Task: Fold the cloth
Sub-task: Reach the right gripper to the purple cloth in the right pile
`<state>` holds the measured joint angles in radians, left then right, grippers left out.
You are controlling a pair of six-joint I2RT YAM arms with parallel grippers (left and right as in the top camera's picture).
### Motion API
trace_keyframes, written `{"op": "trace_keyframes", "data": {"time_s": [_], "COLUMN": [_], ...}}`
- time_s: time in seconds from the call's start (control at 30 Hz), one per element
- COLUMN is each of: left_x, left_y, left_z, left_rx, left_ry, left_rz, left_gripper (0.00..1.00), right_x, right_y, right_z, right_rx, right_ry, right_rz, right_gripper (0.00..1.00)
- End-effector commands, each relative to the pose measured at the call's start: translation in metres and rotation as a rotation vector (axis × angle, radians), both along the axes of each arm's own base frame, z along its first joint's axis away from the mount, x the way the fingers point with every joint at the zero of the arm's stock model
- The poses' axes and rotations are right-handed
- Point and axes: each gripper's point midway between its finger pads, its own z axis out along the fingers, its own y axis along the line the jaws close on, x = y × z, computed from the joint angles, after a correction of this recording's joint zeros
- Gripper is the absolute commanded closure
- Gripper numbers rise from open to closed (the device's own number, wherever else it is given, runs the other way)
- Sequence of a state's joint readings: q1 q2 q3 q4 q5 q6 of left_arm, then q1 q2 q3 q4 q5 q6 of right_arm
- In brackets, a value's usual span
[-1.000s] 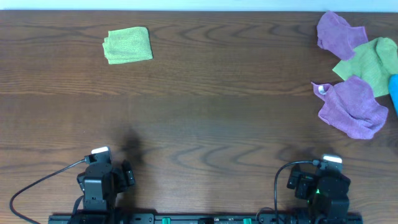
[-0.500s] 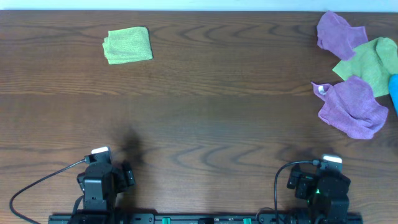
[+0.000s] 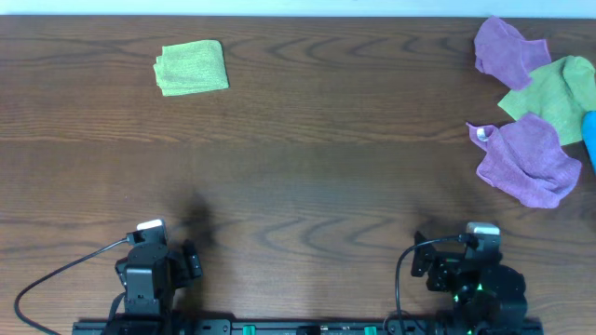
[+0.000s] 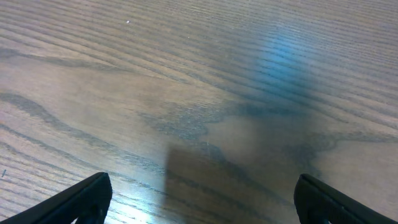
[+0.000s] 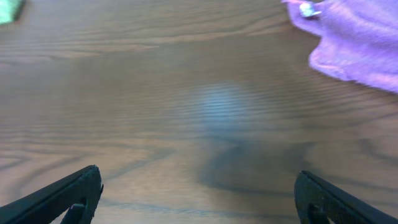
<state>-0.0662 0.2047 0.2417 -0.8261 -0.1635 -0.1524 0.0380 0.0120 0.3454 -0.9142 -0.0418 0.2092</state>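
Observation:
A folded light-green cloth (image 3: 192, 67) lies at the far left of the table. A pile of crumpled cloths sits at the far right: a purple one (image 3: 507, 46), a green one (image 3: 556, 95) and a nearer purple one (image 3: 531, 160), whose edge also shows in the right wrist view (image 5: 360, 43). My left gripper (image 4: 199, 199) is open and empty over bare wood near the front edge. My right gripper (image 5: 199, 199) is open and empty over bare wood, well short of the purple cloth.
A blue object (image 3: 590, 138) pokes in at the right edge beside the cloth pile. The brown wooden table (image 3: 307, 186) spans the view. Both arm bases sit at the front edge, with a cable looping left.
The right arm has shifted slightly left and forward from its rest pose. The left arm and the cloths have not moved.

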Motion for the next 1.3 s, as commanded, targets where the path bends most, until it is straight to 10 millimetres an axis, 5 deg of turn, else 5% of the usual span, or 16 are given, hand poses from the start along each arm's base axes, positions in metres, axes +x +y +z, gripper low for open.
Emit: {"op": "trace_keyframes", "data": {"time_s": [0.0, 0.2, 0.33, 0.47, 0.7, 0.93, 1.1, 1.27], "left_x": [-0.013, -0.013, -0.013, -0.013, -0.013, -0.013, -0.013, -0.013], "left_y": [0.004, 0.004, 0.004, 0.004, 0.004, 0.004, 0.004, 0.004], "left_z": [-0.011, -0.011, -0.011, -0.011, -0.011, -0.011, -0.011, -0.011], "left_rx": [0.032, 0.032, 0.032, 0.032, 0.032, 0.032, 0.032, 0.032], "left_ry": [0.068, 0.068, 0.068, 0.068, 0.068, 0.068, 0.068, 0.068], "left_rz": [-0.004, -0.004, -0.004, -0.004, -0.003, -0.004, -0.004, -0.004], "left_gripper": [0.05, 0.05, 0.05, 0.05, 0.05, 0.05, 0.05, 0.05], "right_x": [0.001, 0.005, -0.006, 0.006, 0.017, 0.018, 0.001, -0.011], "right_y": [0.014, -0.001, -0.043, -0.054, -0.074, -0.090, -0.102, -0.101], "right_z": [0.002, 0.026, 0.039, 0.052, 0.056, 0.129, 0.094, 0.069], "right_rx": [0.092, 0.140, 0.156, 0.099, -0.022, -0.067, -0.124, 0.076], "right_ry": [-0.008, -0.078, -0.079, -0.054, 0.223, 0.171, 0.446, 0.603], "right_rz": [0.033, -0.092, -0.388, -0.442, -0.562, -0.602, -0.605, -0.655], "right_gripper": [0.01, 0.01, 0.01, 0.01, 0.01, 0.01, 0.01, 0.01]}}
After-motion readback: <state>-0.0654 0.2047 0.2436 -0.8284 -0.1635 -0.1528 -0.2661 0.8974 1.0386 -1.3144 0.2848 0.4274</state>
